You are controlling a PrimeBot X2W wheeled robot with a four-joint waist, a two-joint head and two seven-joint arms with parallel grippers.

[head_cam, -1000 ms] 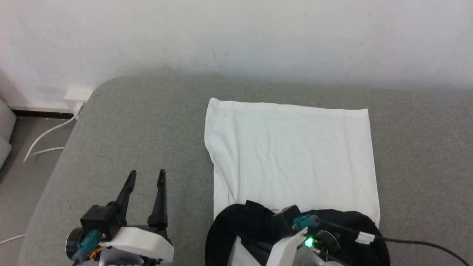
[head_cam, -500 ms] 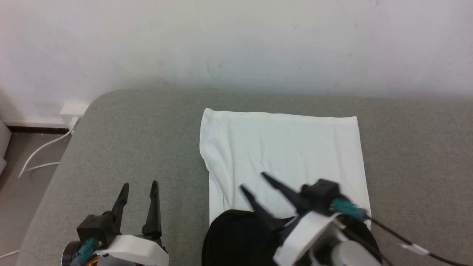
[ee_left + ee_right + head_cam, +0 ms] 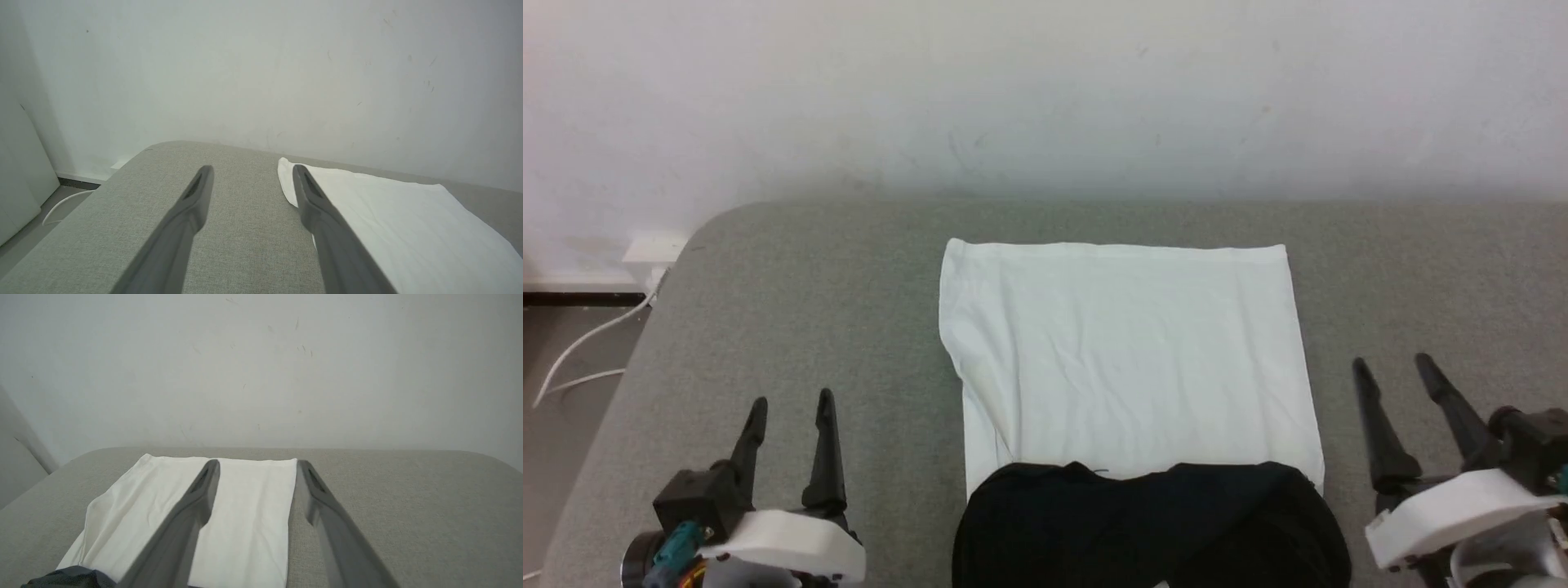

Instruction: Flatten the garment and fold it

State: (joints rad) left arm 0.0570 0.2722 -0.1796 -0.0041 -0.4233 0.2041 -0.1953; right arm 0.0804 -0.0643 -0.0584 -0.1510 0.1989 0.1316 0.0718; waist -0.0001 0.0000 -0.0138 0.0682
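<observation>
You have the garment (image 3: 1123, 359) lying flat in the middle of the grey padded surface (image 3: 849, 310). Its white torso is spread smooth toward the far wall (image 3: 1045, 98), and its black part is bunched along the near edge. Your left tool (image 3: 792, 400) is at the near left, clear of the cloth's left edge, its two fingers spread wide with nothing between them. Your right tool (image 3: 1391, 363) is at the near right, close to the garment's right edge but not touching it, its fingers likewise wide apart and empty. Both tools point toward the far wall.
</observation>
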